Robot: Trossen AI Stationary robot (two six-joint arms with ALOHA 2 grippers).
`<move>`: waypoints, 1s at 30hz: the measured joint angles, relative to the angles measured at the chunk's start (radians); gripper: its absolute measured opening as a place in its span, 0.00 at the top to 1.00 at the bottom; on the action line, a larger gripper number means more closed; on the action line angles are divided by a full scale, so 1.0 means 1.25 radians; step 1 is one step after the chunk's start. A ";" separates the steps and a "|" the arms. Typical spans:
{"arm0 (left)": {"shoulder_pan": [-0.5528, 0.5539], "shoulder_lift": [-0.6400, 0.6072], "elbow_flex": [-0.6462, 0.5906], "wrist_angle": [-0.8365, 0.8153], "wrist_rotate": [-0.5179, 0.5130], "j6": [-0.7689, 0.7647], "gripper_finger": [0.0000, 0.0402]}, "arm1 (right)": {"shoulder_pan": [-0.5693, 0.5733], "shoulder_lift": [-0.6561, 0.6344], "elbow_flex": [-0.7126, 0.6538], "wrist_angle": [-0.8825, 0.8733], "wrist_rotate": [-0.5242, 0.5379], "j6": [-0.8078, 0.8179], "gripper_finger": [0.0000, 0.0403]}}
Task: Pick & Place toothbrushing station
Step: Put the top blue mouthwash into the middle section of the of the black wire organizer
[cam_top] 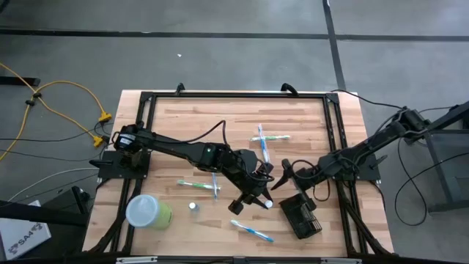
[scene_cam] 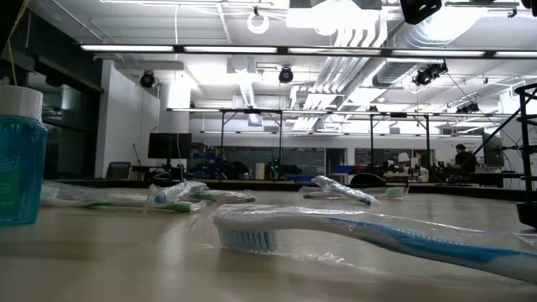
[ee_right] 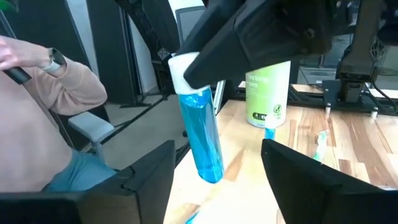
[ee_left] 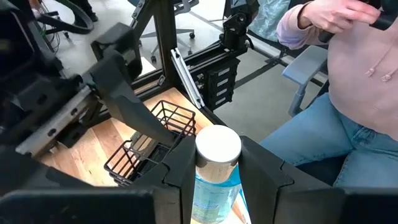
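While both arms meet over the table's right half, the scene reads as follows.

Left tool [cam_top: 253,196]: clamped on a blue mouthwash bottle [ee_left: 214,177] with a white cap, the bottle held between its two dark fingers [ee_left: 180,171].

Right tool [ee_right: 217,171]: standing wide with nothing between its fingers [ee_right: 149,174]; it sits just to the right of the left tool, facing it.

Bottle from the right wrist view: hanging tilted in the air above the table edge, cap uppermost, gripped near the cap.

Toothbrushing station [cam_top: 301,215]: a black wire-mesh box lying on the table [cam_top: 183,125], near the front right corner. It is just below and to the right of the left tool, and directly beneath the right tool, touching neither.

Toothbrushes: several blue and white ones lie scattered on the wood, one [cam_top: 251,230] in front of the left tool.

Lime-green cup [cam_top: 149,212]: upright at the front left, well apart from the station.

Person [ee_left: 354,81]: seated beyond the table in a pink top and jeans.
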 joint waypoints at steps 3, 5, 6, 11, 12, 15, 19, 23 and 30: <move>0.000 0.000 0.000 0.000 0.000 0.000 0.77 | 0.000 0.007 0.000 0.018 -0.002 -0.002 0.41; 0.000 0.000 0.000 0.000 0.000 0.000 0.77 | 0.000 0.007 0.000 0.022 -0.002 0.002 0.41; 0.000 0.000 0.000 0.000 0.000 0.000 0.77 | 0.000 0.007 0.000 0.021 -0.002 0.002 0.41; 0.000 0.000 0.000 0.000 0.000 0.000 0.77 | 0.000 0.007 0.000 0.020 -0.002 0.003 0.41; 0.000 0.000 0.000 0.000 0.000 0.000 0.77 | 0.000 0.007 0.000 0.020 -0.002 0.004 0.41; 0.000 0.005 0.000 0.005 0.002 0.000 0.77 | 0.000 0.007 0.000 0.020 -0.003 0.004 0.41; 0.000 0.024 0.000 0.021 0.007 -0.019 0.77 | 0.000 0.007 0.000 0.018 -0.003 0.004 0.41; 0.000 0.028 0.000 0.016 0.016 -0.046 0.77 | 0.000 0.007 0.000 -0.010 -0.004 0.005 0.41; -0.002 0.031 0.000 0.023 0.041 -0.068 0.77 | 0.000 0.026 0.000 -0.025 -0.006 0.016 0.41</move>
